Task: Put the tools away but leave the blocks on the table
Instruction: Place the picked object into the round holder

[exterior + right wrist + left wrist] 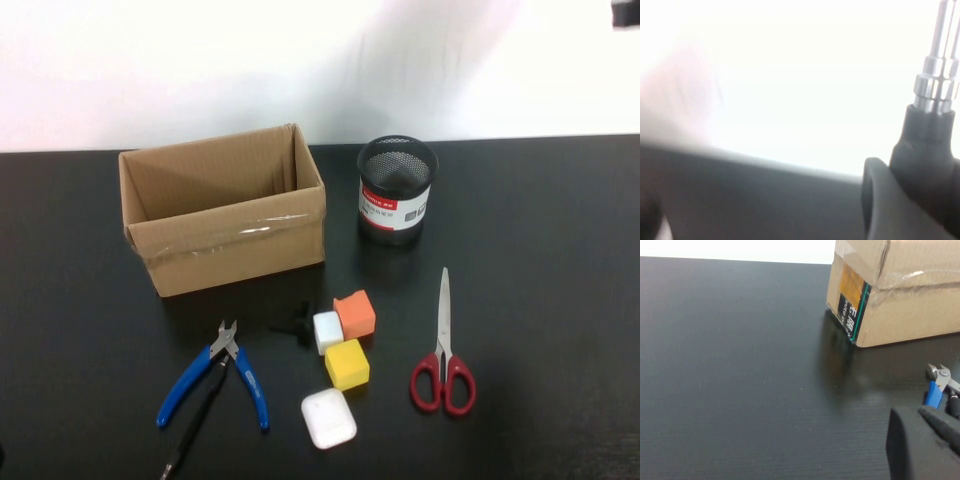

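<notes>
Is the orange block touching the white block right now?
Touching. In the high view the orange block sits directly against the white block with no black table showing between their facing sides.

You see the right gripper closed on a black stick with a metal tip, against white wall.

Black stick cut off below.

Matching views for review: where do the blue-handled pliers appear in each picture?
High view: blue-handled pliers lie lower left, in front of the cardboard box.
Left wrist view: only their steel tip and some blue handle show at the right edge, near the box corner.
Right wrist view: not in it.
Shared landmark: the cardboard box.
</notes>
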Motion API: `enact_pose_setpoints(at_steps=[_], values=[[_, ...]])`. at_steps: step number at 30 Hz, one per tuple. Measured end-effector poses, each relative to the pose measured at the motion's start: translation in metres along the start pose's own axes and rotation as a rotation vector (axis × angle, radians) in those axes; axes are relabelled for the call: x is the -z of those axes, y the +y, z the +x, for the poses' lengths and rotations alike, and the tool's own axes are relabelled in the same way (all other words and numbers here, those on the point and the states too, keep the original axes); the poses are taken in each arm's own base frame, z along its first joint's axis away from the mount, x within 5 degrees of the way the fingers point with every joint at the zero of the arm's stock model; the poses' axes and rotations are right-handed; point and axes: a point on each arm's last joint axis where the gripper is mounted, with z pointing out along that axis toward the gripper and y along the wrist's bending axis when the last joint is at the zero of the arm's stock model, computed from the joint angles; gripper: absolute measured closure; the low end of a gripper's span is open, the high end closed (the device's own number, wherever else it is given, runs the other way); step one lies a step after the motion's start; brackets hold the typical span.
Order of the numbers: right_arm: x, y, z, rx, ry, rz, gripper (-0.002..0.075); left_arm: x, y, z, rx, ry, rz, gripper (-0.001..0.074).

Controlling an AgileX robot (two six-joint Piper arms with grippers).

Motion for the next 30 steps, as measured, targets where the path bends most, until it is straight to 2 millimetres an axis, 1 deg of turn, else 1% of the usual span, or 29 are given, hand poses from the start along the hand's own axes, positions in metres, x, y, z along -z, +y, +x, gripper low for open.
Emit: enact_pose_setpoints(at_steps=[3,4,6,8,9,11,12,14,17,19,22,26,30], values=[[0.013,0.02,-0.002,0.026,-0.152,-0.07,0.0732,0.0,0.0,0.0,0.0,0.0,0.0,0.0741],[0.018,0.026,0.003,0.02,-0.182,-0.091,0.0732,0.0,0.0,0.0,0.0,0.0,0.0,0.0741],[0.024,0.035,0.015,0.012,-0.233,-0.128,0.0732,0.0,0.0,0.0,0.0,0.0,0.0,0.0741],[0.028,0.045,0.035,0.023,-0.31,-0.167,0.0732,0.0,0.0,0.0,0.0,0.0,0.0,0.0741],[0.027,0.049,0.047,0.033,-0.336,-0.182,0.0732,0.0,0.0,0.0,0.0,0.0,0.0,0.0741],[0.026,0.055,0.064,0.015,-0.401,-0.21,0.0732,0.0,0.0,0.0,0.0,0.0,0.0,0.0741],[0.024,0.057,0.07,0.0,-0.423,-0.22,0.0732,0.0,0.0,0.0,0.0,0.0,0.0,0.0741],[0.016,0.064,0.082,-0.022,-0.432,-0.247,0.0732,0.0,0.0,0.0,0.0,0.0,0.0,0.0741],[0.002,0.076,0.093,-0.075,-0.429,-0.299,0.0732,0.0,0.0,0.0,0.0,0.0,0.0,0.0741],[-0.008,0.087,0.1,-0.073,-0.435,-0.347,0.0732,0.0,0.0,0.0,0.0,0.0,0.0,0.0741],[-0.023,0.107,0.103,-0.036,-0.415,-0.41,0.0732,0.0,0.0,0.0,0.0,0.0,0.0,0.0741],[-0.043,0.13,0.103,-0.06,-0.401,-0.46,0.0732,0.0,0.0,0.0,0.0,0.0,0.0,0.0741],[-0.062,0.139,0.107,-0.133,-0.345,-0.48,0.0732,0.0,0.0,0.0,0.0,0.0,0.0,0.0741]])
